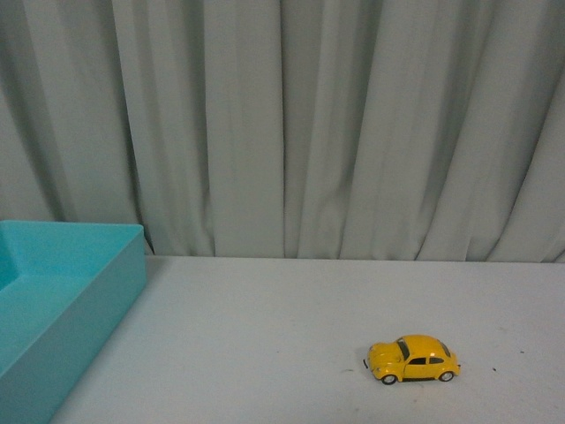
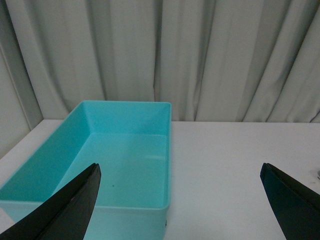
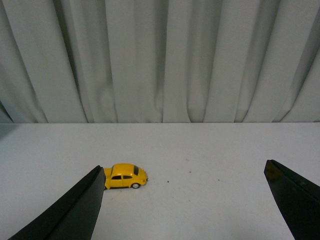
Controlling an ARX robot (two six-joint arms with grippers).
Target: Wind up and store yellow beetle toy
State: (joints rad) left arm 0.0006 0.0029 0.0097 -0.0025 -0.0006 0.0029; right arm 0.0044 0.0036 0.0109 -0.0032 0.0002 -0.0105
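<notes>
The right gripper (image 3: 183,166) is spread wide and holds nothing. Its two dark, flat, tapering fingers (image 3: 75,212) frame the white table (image 3: 210,150). The left gripper (image 2: 180,167) is likewise wide apart and empty, with two matching fingers (image 2: 65,210).

One yellow beetle toy (image 3: 125,176) stands on its wheels on the table. It is glossy and round-backed, with dark windows and black tyres. In the right wrist view, one end is hidden behind a fingertip.

In the front view the toy (image 1: 412,359) sits to the right, well apart from the single turquoise bin (image 1: 88,291). The bin is rectangular, smooth-walled plastic and open-topped, and lies at the left edge. Pleated grey curtain (image 1: 282,124) hangs behind.
</notes>
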